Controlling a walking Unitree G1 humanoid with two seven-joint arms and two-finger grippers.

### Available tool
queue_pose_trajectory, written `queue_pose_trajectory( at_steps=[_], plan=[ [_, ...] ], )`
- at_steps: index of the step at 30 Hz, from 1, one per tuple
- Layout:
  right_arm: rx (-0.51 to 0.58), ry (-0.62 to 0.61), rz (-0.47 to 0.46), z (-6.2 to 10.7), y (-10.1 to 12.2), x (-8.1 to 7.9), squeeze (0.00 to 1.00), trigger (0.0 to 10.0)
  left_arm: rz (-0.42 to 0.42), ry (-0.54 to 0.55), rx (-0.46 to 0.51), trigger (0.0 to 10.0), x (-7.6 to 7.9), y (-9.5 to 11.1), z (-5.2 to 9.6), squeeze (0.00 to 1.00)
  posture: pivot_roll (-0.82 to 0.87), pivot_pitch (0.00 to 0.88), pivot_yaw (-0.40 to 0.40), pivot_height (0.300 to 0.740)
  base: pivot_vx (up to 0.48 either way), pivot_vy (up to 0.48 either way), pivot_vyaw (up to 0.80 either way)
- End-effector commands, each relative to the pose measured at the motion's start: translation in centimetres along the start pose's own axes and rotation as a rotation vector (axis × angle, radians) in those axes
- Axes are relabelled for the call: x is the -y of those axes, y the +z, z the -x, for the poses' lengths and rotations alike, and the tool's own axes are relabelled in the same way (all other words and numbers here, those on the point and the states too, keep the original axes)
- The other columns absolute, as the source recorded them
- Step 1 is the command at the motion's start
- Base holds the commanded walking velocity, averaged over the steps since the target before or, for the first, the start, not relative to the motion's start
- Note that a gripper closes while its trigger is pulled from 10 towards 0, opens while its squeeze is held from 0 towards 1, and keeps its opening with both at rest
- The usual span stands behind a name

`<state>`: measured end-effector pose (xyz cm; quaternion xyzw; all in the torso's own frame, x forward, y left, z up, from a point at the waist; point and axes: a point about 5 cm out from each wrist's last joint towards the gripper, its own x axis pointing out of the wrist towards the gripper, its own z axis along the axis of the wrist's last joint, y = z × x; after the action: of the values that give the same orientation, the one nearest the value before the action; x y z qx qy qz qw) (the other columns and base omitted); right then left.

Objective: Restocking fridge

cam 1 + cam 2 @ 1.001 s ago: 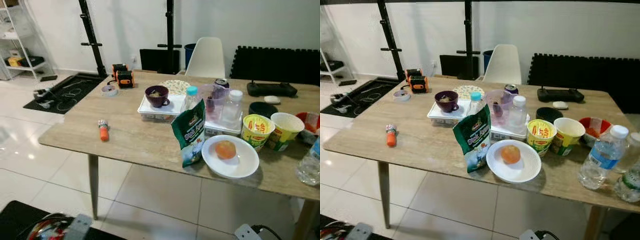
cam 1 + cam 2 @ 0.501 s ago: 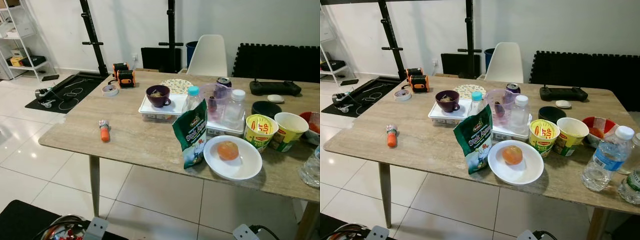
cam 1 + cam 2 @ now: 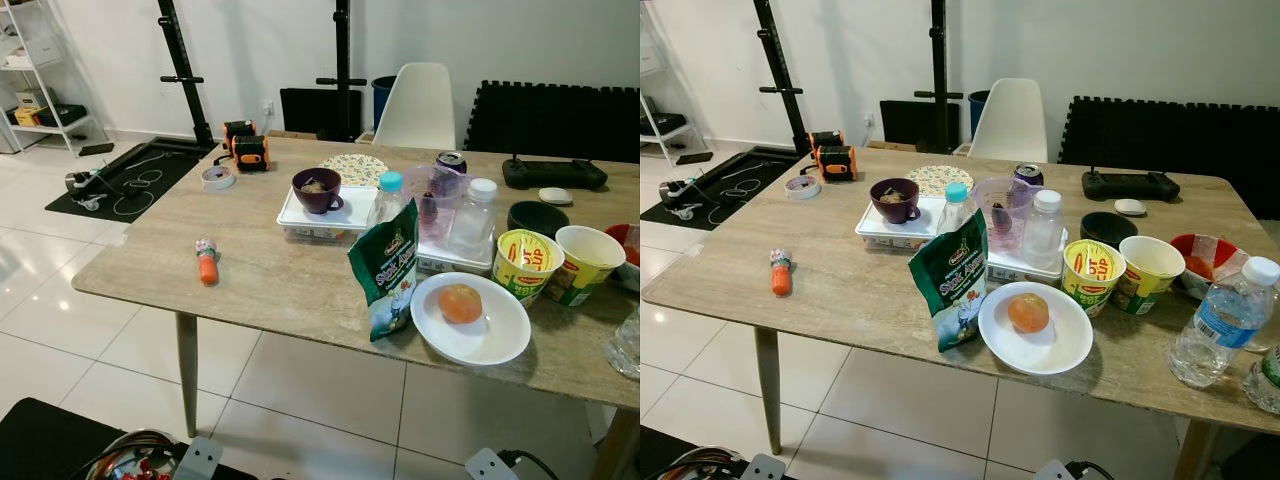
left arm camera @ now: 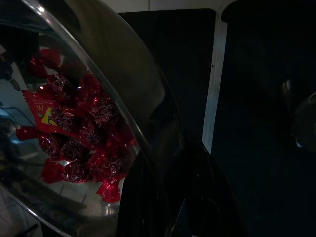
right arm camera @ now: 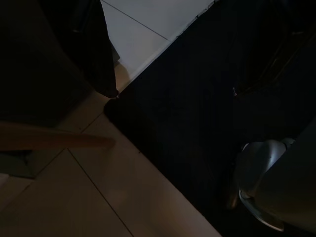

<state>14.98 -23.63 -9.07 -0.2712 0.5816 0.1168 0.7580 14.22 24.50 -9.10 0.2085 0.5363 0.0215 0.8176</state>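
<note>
My left gripper [image 4: 163, 197] holds a clear bowl [image 4: 98, 98] of red candies [image 4: 79, 138]. I can't tell my right jaws. Food sits on the table [image 3: 270, 280]: green bag [image 3: 392, 268], white plate [image 3: 470, 318].

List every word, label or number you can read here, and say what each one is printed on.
"CUP": in red on the yellow noodle cup behind the white plate.
Green snack bag: white lettering on the front, too blurred to read.
Water bottle: blue label, print too small.
Second cup: green and yellow printing, unreadable.
Soda can: no legible text.
Red sweet wrappers in the clear container: a yellow mark, not legible.
</note>
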Motion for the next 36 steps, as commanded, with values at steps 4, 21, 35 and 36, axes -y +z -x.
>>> queue_pose_trajectory(
  at_steps=[4, 21, 35, 36],
  plan=[
    [0.001, -0.007, 0.014, 0.0, 0.2, 0.0, 0.0, 10.0, -0.008, 0.028, -0.003, 10.0, -0.2, -0.1, 0.0, 0.0, -0.08, 0.0, 0.02, 0.74, 0.0, 0.0, 0.0],
    [-0.002, -0.012, 0.029, 0.0, 0.1, 0.3, 0.0, 10.0, -0.03, 0.002, -0.017, 10.0, 0.5, -0.7, 0.1, 0.0, -0.07, 0.0, 0.02, 0.74, -0.159, 0.0, 0.0],
    [-0.001, -0.01, 0.031, 0.0, 0.2, 0.3, 0.0, 10.0, -0.041, -0.02, -0.024, 10.0, 1.1, -1.0, 0.2, 0.0, -0.08, 0.0, 0.018, 0.74, -0.302, 0.0, 0.0],
    [-0.001, -0.01, 0.031, 0.0, 0.2, 0.3, 0.0, 10.0, -0.041, -0.021, -0.024, 10.0, 1.1, -1.0, 0.2, 0.0, -0.08, 0.0, 0.018, 0.74, -0.311, 0.0, 0.0]
  ],
)
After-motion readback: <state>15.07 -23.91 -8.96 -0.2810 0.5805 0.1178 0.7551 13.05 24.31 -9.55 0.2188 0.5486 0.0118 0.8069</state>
